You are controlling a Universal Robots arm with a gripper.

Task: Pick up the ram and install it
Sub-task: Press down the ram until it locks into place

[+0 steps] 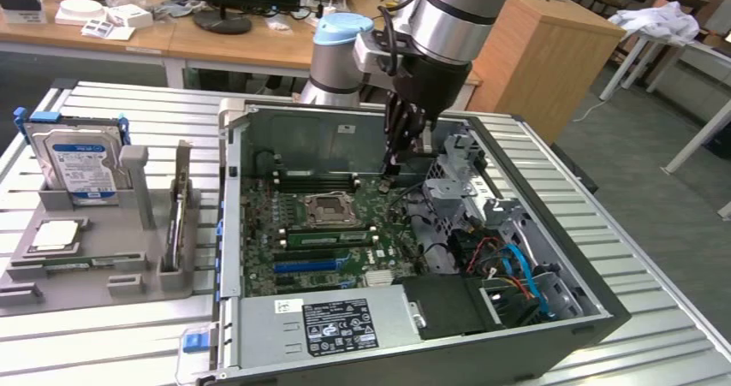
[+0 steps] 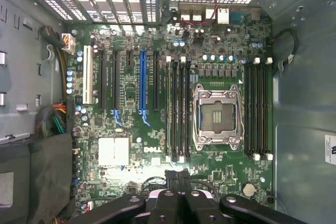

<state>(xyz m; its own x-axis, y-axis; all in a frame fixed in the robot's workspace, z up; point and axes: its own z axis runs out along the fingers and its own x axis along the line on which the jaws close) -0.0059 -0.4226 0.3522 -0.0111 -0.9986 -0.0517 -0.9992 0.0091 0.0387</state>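
Note:
My gripper (image 1: 392, 165) hangs inside the open computer case (image 1: 594, 305), above the far part of the motherboard (image 1: 291, 223). Its fingers (image 2: 178, 179) are shut together with nothing visible between them. A long green stick that looks like the ram (image 1: 327, 238) lies along the memory slots on the near side of the CPU socket (image 1: 331, 206); I cannot tell how deep it sits. In the wrist view the fingertips line up with that bank of black slots (image 2: 181, 111) beside the CPU socket (image 2: 217, 116).
A grey tray (image 1: 98, 288) on the exterior view's left holds a blue-labelled hard drive (image 1: 80, 159), a CPU chip (image 1: 57, 234) and an upright slotted holder (image 1: 180, 215). The power supply (image 1: 325, 326), drive cage (image 1: 457, 159) and cables (image 1: 514, 270) crowd the case's near and right sides.

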